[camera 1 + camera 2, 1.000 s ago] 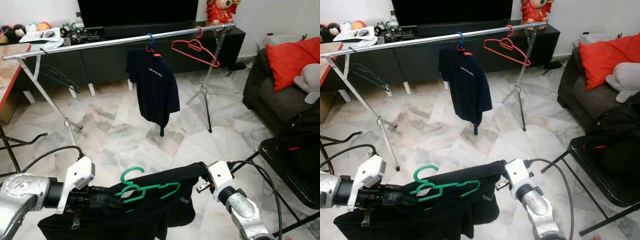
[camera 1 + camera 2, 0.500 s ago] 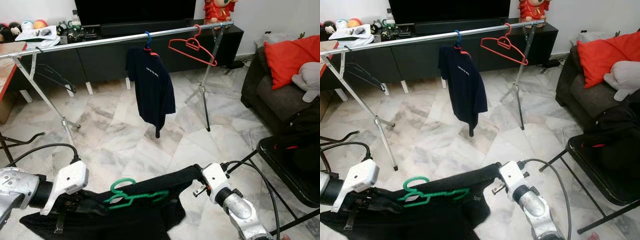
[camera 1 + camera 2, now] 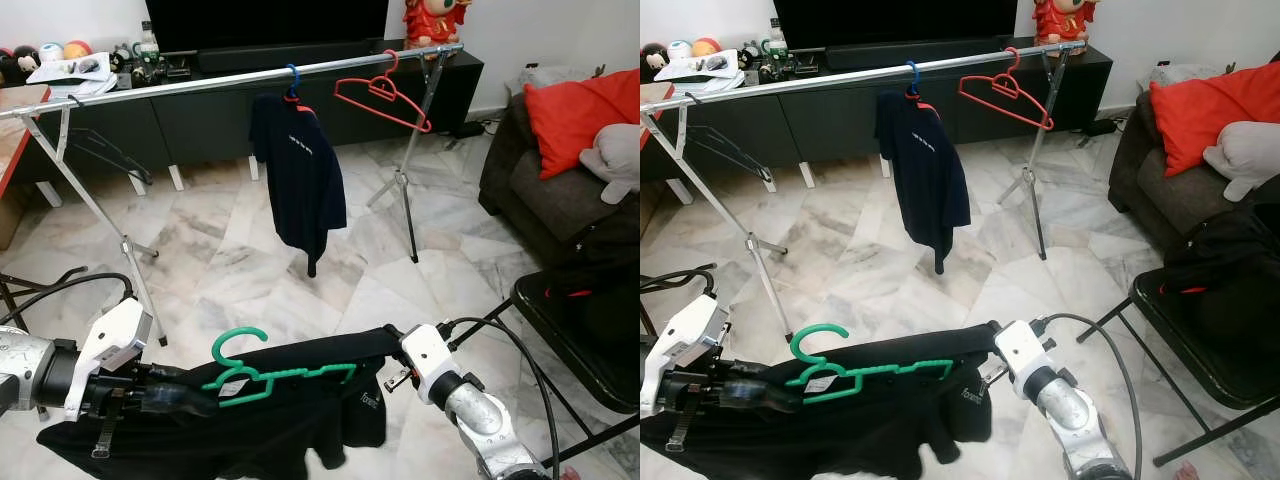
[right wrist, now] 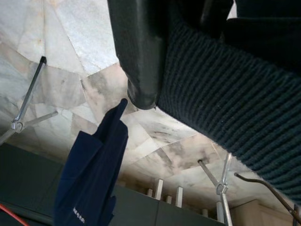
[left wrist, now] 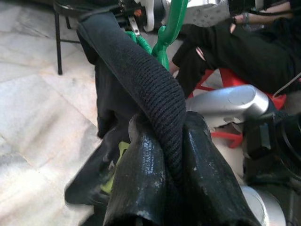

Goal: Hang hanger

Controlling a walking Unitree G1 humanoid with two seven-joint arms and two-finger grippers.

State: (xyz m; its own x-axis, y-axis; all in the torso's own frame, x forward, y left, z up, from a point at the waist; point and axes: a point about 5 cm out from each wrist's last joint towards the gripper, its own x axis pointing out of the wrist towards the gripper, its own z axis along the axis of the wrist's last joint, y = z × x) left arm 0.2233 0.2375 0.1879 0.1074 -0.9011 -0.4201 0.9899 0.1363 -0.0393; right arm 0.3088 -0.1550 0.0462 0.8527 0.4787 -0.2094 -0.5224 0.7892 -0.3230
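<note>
Far ahead stands the rail [image 3: 200, 82]. Both claws, left [image 3: 175, 402] and right [image 3: 392, 350], pinch the black shirt [image 3: 300, 420] with hanger [image 3: 270, 372], lying sideways.

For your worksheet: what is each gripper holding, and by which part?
Both hold the black garment on the green hanger: left gripper and right gripper each pinch its ribbed edge, at opposite ends.

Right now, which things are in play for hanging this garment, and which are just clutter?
In play: green hanger, black garment, left gripper, right gripper, clothes rail.
Clutter: navy shirt, red hanger, red cushion, black chair.
</note>
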